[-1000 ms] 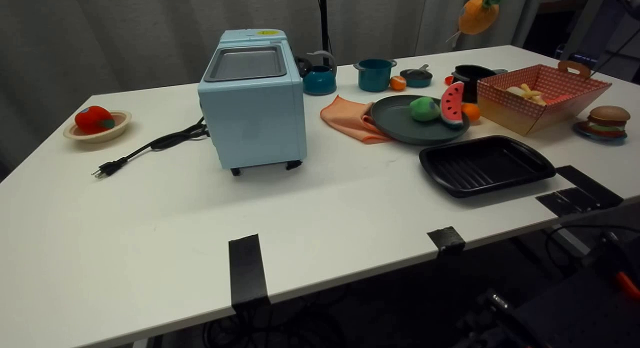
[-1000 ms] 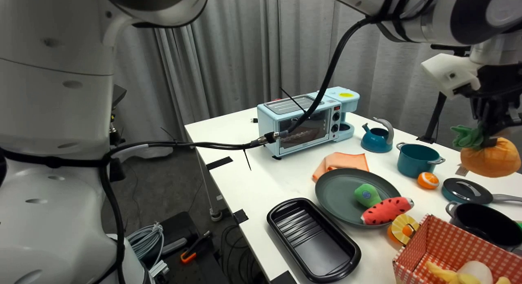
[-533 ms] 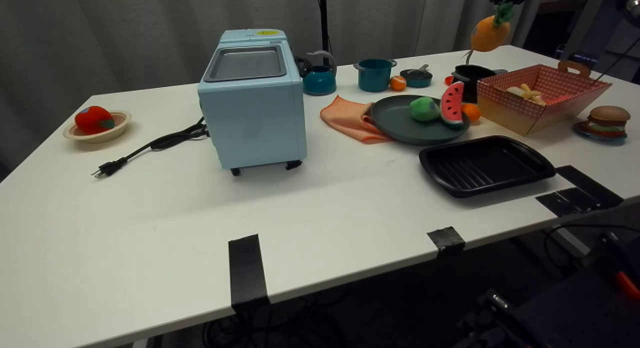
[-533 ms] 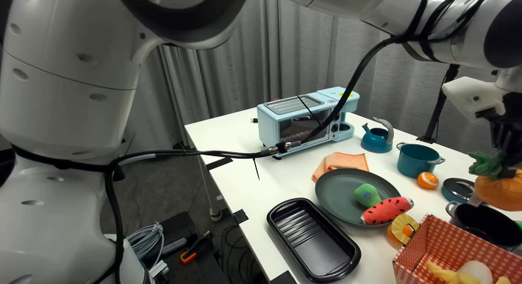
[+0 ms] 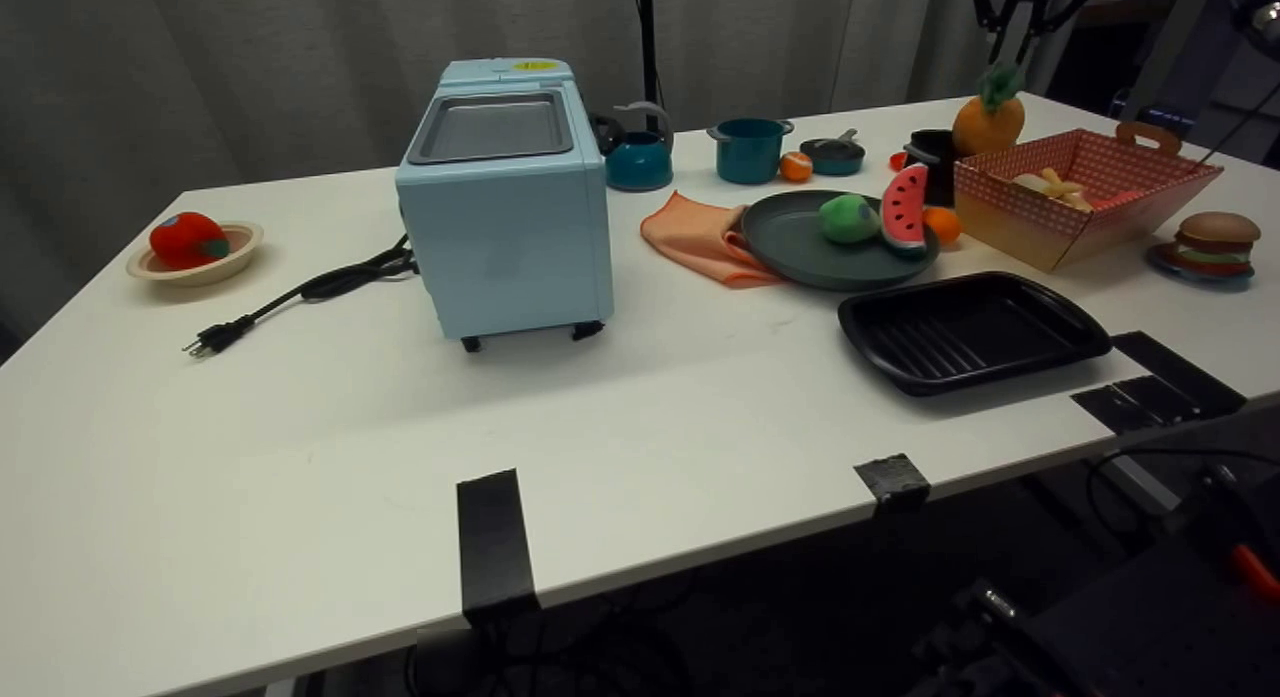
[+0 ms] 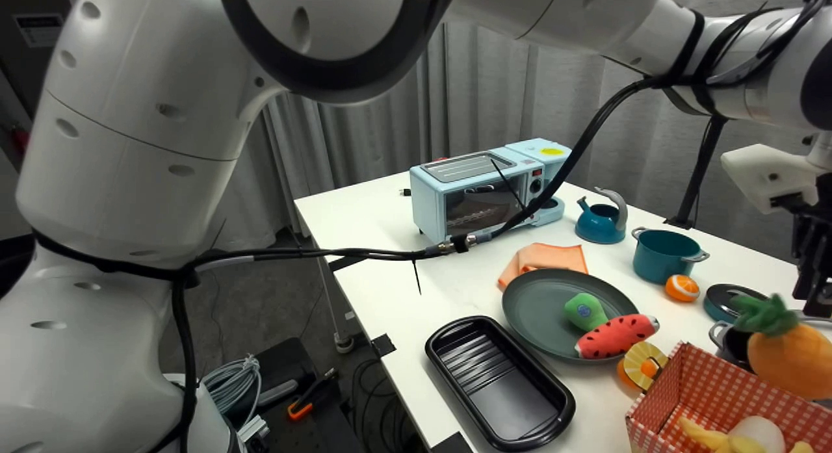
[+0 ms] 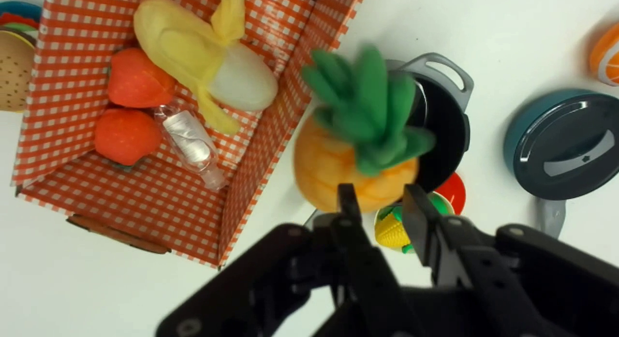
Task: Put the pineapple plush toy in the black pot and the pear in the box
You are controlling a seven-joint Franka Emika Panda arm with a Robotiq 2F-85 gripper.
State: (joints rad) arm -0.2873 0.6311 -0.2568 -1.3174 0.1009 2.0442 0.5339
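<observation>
The orange pineapple plush toy [image 5: 988, 125] is loose, just below my gripper [image 5: 1010, 57], with its green tuft up. In the wrist view the toy [image 7: 333, 168] overlaps the side of the black pot [image 7: 442, 129] nearest the box and looks slightly blurred; I cannot tell if it rests on the rim or is falling. My gripper's fingers [image 7: 379, 189] stand apart with nothing between them. The green pear [image 6: 585, 311] lies on the dark grey plate [image 6: 530, 310]. The red checkered box [image 6: 679, 385] stands beside the pot and also shows in the wrist view [image 7: 184, 216].
The box holds a banana [image 7: 179, 42], red fruits and a small bottle. A watermelon slice [image 6: 617, 336] lies against the pear. A black grill pan [image 5: 975, 332], a teal lidded pan [image 7: 566, 143], a bowl with corn [image 7: 392, 230] and a burger [image 5: 1215, 245] stand nearby.
The arm has moved down and towards the pot. The gripper has opened and let go of the pineapple toy, which has dropped to the pot's rim area. The pear has not moved.
</observation>
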